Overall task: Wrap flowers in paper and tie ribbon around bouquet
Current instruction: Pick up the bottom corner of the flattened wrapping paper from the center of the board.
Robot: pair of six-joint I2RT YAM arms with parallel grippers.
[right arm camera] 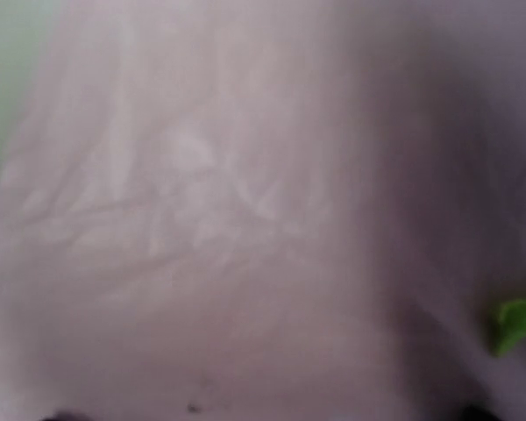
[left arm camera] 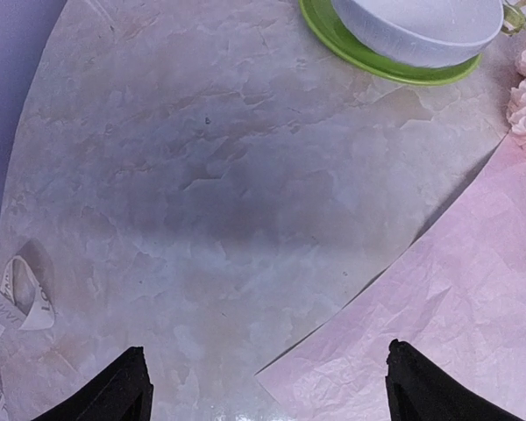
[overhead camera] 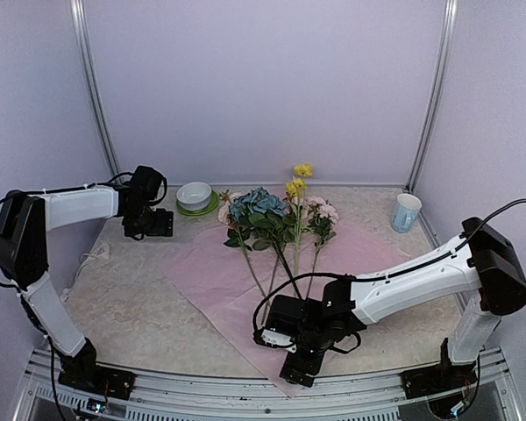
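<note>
The table [overhead camera: 127, 303] presents a beige mottled top. A lilac-pink crinkled sheet of paper [overhead camera: 206, 272] lies flat across its centre, one corner pointing toward the near edge. A green plate [left arm camera: 368, 60] rests on the bare surface at the far left, near the sheet's edge but not touching it. A cream ribbon [left arm camera: 19, 303] lies looped beside the left edge, well apart from the sheet. A pale cup [overhead camera: 406, 211] stands upright at the far right corner

The flowers [overhead camera: 276, 219] lie on the paper [overhead camera: 210, 272], mid-table [overhead camera: 123, 298]. Behind-left of them, a bowl [overhead camera: 194, 194] sits on a plate [overhead camera: 186, 211]. A cup [overhead camera: 406, 211] stands far right. The ribbon [left arm camera: 17, 298] lies at the left edge.
</note>
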